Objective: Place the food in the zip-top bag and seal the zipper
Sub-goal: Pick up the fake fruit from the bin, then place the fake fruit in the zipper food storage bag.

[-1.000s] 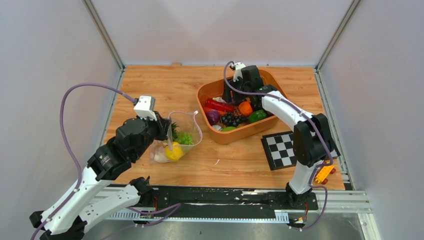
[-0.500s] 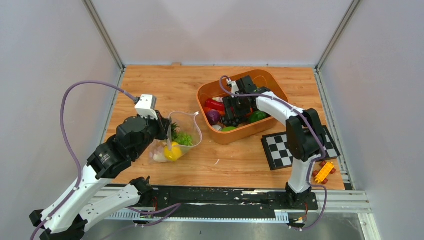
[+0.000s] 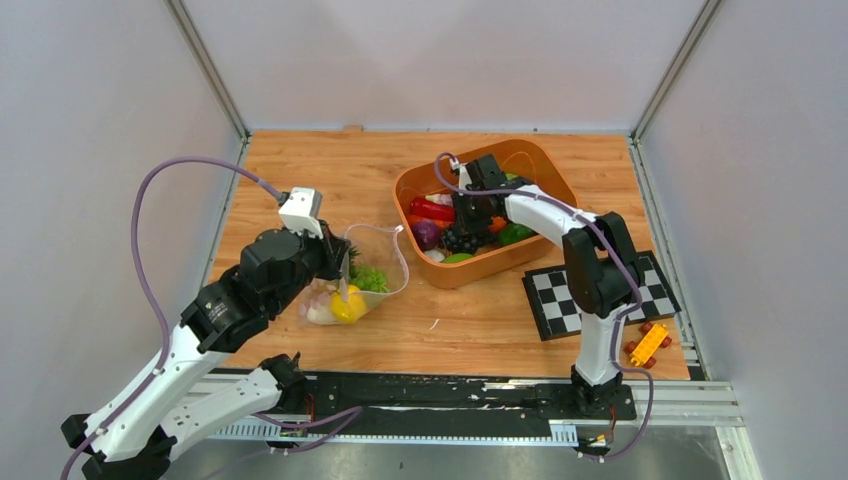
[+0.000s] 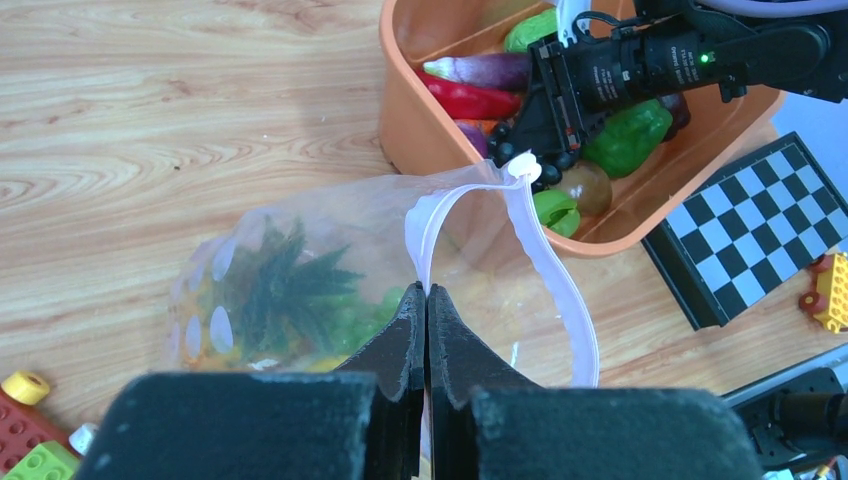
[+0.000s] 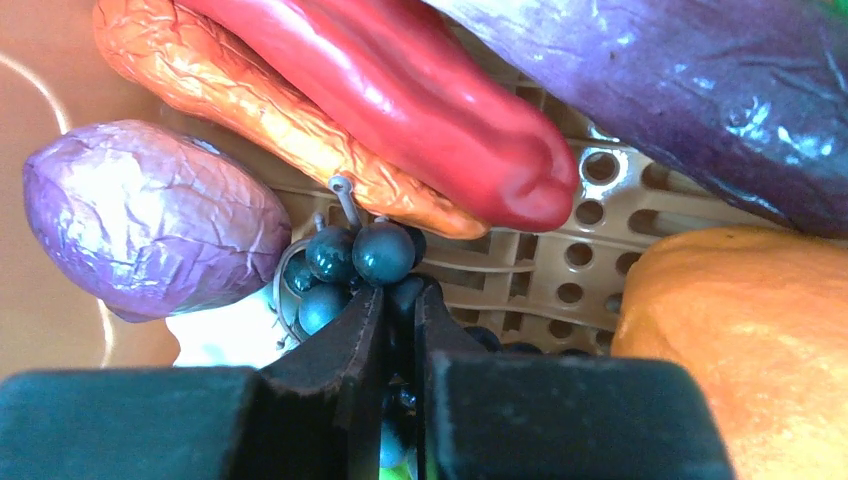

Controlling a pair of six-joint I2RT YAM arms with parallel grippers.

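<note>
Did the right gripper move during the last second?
Yes. The right gripper went from the tub's far rim toward its near wall, down onto the grapes.

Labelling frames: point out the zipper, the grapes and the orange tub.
zipper (image 4: 555,275), left wrist view, right-hand strip.
grapes (image 5: 383,252), right wrist view, top berry.
orange tub (image 3: 480,268), top view, near wall.

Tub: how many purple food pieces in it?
2. A round purple piece sits at the left side of the tub, beside the grapes; an eggplant lies behind the red pepper. The right tool may hide more.
</note>
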